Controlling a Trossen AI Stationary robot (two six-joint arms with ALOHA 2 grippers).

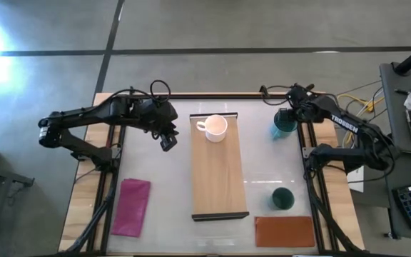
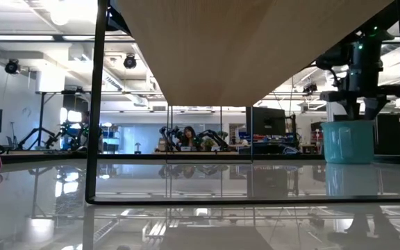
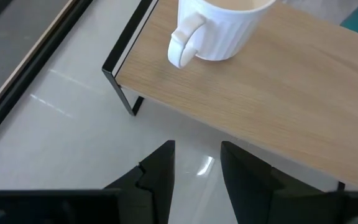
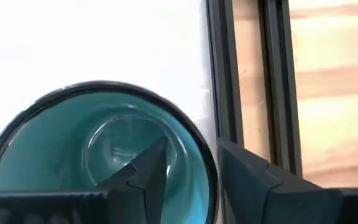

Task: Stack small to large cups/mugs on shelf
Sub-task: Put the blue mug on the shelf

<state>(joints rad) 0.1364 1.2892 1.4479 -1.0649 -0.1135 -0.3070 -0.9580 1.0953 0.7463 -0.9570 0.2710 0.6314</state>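
Teal mug (image 4: 98,155) fills our right wrist view — right gripper (image 1: 289,118) straddles its rim, one finger inside, one outside, jaws apart. Mug hard, smooth, breakable; we pinch wall. White mug (image 1: 215,127) on shelf (image 1: 220,185). Left gripper (image 1: 168,140) waits beside shelf, jaws apart.

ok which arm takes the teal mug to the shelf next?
Right. Its claw already straddles the teal mug's rim, one finger inside, one outside. The left claw hangs empty across the shelf, near the white mug.
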